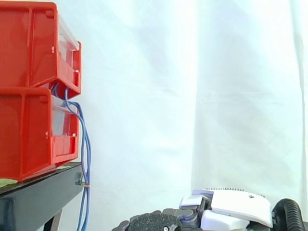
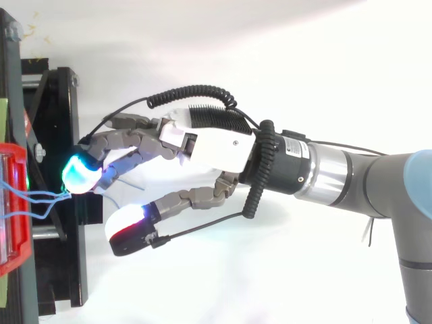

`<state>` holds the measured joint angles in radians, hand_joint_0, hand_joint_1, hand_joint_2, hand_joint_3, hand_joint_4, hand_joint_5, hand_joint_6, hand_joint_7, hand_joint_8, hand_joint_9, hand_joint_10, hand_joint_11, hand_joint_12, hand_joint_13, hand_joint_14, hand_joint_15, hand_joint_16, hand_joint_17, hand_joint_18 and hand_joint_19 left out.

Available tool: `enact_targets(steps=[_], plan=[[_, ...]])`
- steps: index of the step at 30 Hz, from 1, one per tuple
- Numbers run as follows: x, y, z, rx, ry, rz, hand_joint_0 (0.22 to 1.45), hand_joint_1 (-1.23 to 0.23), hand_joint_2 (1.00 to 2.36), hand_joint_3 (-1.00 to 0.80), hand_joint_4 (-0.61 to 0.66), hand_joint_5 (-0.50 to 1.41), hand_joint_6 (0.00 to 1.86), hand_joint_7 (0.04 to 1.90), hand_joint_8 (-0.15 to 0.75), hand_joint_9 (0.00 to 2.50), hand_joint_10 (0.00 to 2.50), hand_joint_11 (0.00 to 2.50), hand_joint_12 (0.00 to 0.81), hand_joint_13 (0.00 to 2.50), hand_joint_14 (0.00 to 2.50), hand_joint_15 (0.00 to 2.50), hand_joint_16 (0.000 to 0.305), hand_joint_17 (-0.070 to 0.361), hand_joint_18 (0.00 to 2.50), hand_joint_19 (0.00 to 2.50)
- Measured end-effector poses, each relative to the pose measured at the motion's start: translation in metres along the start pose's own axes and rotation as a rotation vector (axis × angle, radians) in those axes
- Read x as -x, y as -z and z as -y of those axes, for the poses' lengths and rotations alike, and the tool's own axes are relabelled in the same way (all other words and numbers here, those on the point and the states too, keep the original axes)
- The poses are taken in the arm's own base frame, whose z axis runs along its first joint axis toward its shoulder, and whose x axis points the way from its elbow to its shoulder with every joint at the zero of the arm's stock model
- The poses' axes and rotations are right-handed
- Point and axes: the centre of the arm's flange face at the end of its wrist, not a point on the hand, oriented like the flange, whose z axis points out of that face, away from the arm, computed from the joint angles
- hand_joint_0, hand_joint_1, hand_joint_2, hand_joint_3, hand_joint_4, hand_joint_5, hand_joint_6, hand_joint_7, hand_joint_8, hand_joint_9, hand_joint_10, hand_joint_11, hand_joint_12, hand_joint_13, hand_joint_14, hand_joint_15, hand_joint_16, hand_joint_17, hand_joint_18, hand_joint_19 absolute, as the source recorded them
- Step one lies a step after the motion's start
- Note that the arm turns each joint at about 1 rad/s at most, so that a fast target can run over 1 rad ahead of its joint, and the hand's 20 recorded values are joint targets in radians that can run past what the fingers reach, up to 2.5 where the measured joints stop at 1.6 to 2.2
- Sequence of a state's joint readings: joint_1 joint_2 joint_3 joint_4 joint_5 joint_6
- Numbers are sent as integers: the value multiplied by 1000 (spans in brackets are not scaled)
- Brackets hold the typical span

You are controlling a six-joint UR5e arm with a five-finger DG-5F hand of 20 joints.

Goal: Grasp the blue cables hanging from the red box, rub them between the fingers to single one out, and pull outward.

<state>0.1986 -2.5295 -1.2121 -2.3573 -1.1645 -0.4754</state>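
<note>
Two stacked red plastic bins [image 1: 29, 72] sat upper left on a black metal stand [image 1: 33, 199]. The grey-and-white robot hand [image 2: 209, 145] pointed left, thumb well apart from the fingers, holding nothing. Thin blue cables [image 1: 85, 149] hung lower left (just beside a cyan fingertip [image 2: 79, 172]). It looked like the approach step; closing round them would likely come next.

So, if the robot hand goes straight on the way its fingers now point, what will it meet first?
Probably the blue cables hanging in front of the black stand. The open robot hand points towards them from low down. Depth is hard to judge, so it might pass beside them.
</note>
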Motion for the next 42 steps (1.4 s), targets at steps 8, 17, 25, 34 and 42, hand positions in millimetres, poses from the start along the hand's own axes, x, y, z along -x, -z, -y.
enact_targets(steps=[8, 17, 25, 34, 42], plan=[[11, -4, 2, -14, 20, 23, 561, -643, 1002, -463, 308, -131, 503, 818, 265, 833, 13, 372, 333, 392, 7, 202, 40, 91, 154, 121], [13, -19, 15, 54, -13, 58, 560, -643, 1002, -463, 307, -131, 503, 818, 264, 837, 11, 370, 333, 405, 8, 215, 40, 91, 169, 138], [-2, -25, 11, 140, -47, 20, 560, -642, 1002, -463, 312, -131, 503, 819, 266, 846, 11, 373, 335, 416, 8, 215, 40, 91, 178, 149], [-11, -27, 3, 177, -130, -20, 561, -641, 1003, -464, 309, -130, 503, 814, 266, 854, 11, 376, 334, 430, 8, 221, 41, 92, 195, 169], [-12, -27, 2, 181, -168, -30, 562, -641, 1003, -459, 325, -119, 503, 845, 267, 870, 11, 376, 334, 445, 9, 225, 41, 93, 226, 178]])
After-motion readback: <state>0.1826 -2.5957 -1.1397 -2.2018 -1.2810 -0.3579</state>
